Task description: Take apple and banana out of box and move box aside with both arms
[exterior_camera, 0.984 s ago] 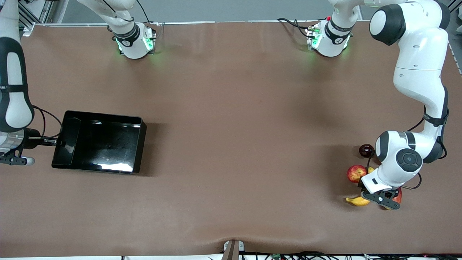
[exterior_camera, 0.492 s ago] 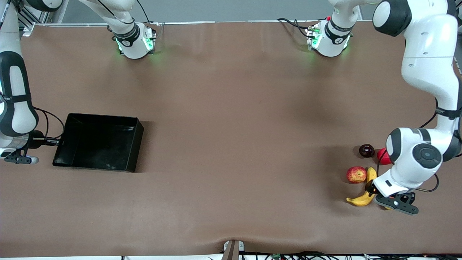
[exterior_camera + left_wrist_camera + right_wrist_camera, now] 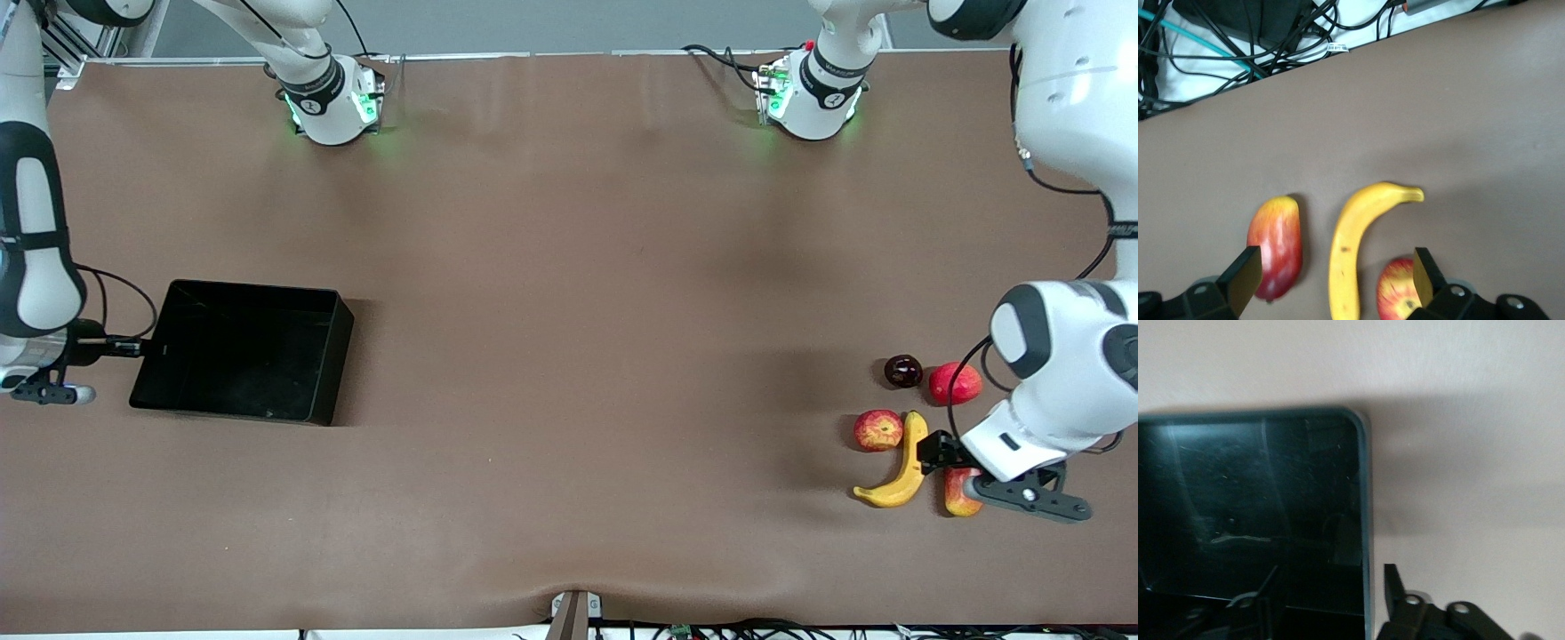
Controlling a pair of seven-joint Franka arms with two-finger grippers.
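Since a second ago the box has settled flat at the right arm's end, and your right gripper straddles its wall, jaws parted; pull sideways and you drag it. Banana and apple lie out, close together; the released left gripper above could nudge them or the mango-like fruit.

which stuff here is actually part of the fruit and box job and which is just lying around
Part of the job:
apple
banana
box, at the right arm's end of the table
left gripper, open, by the banana
right gripper, at the box wall

Just lying about:
mango-like fruit
plain red fruit
dark round fruit
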